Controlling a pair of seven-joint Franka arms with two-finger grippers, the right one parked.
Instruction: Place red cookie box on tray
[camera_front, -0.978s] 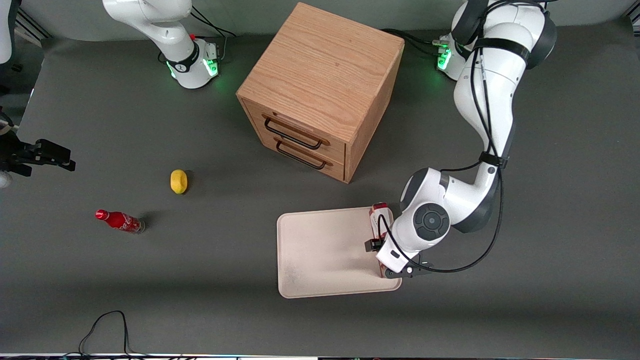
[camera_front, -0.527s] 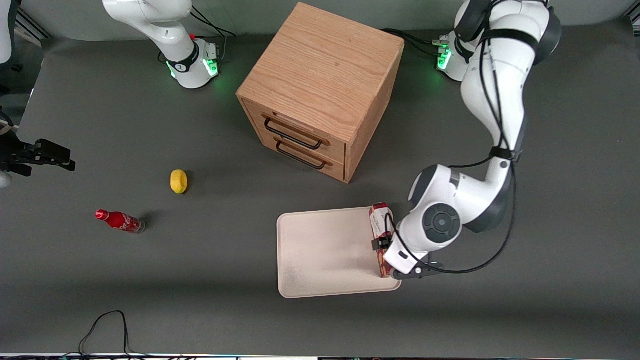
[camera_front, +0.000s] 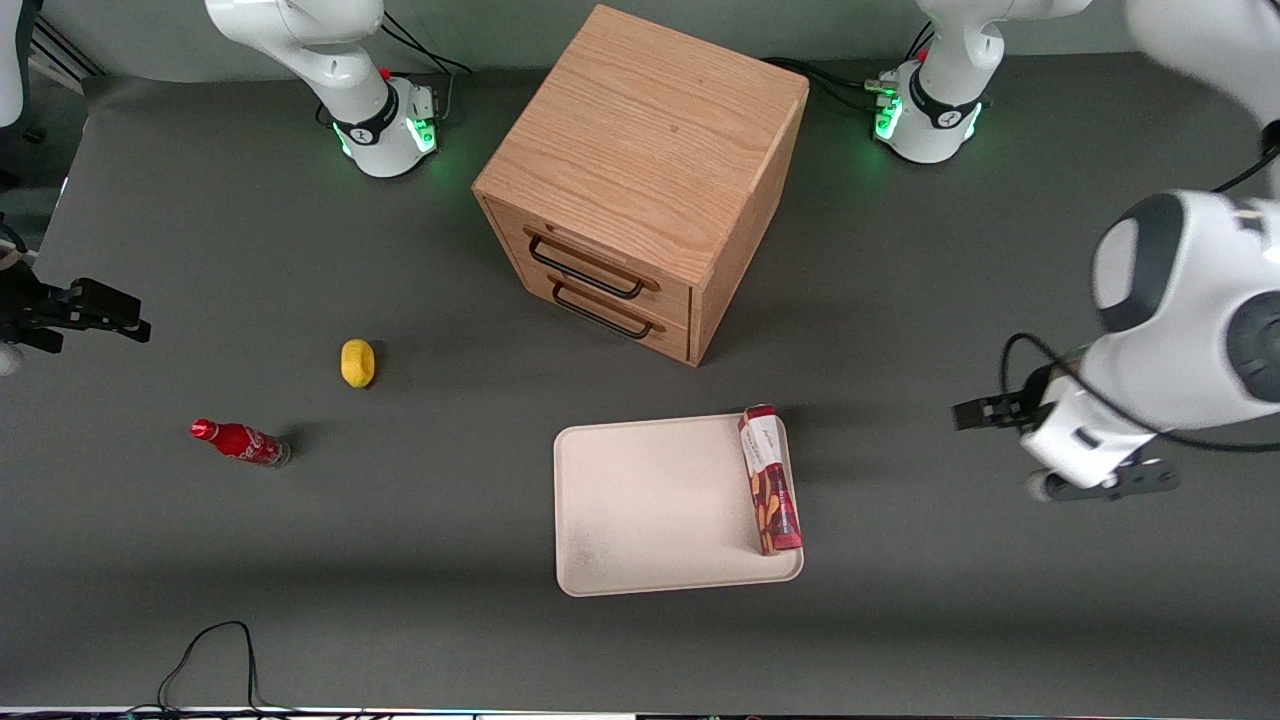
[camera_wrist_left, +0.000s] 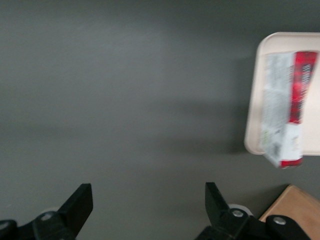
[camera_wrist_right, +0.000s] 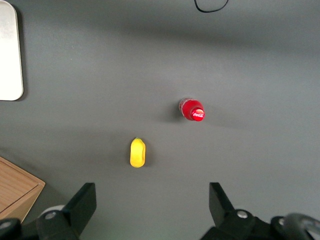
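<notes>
- Front view: red cookie box (camera_front: 770, 480) lies on the tray (camera_front: 650, 500), lengthwise along the tray edge toward the working arm's end of the table. Its white label end points at the wooden drawer cabinet (camera_front: 640, 180), and that end looks to sit on or just over the rim.
- Gripper (camera_front: 975, 413) is well apart from the box, over bare table (camera_front: 900, 620) toward the working arm's end — nothing in it.
- Left wrist view: both fingers (camera_wrist_left: 77, 205) spread wide, empty gap between them; box (camera_wrist_left: 285, 110) and tray (camera_wrist_left: 255, 100) seen off to the side, not under the claw.
- Step in hand, my read: placing is done, this is the retreat phase. Task looks essentially complete.
- Next move: only clear the arm to a rest pose, no regrasp needed. Possible nit — the box hugs the rim, so a nudge inward would make it safer, but it seems stable.
- Arm pose: wrist bulks large near the camera, so it is raised, hand pointing down at bare table beside the tray.
- Elsewhere, untouched: yellow lemon-like object (camera_front: 357, 362) and cola bottle (camera_front: 238, 441) toward the parked arm's end.
</notes>
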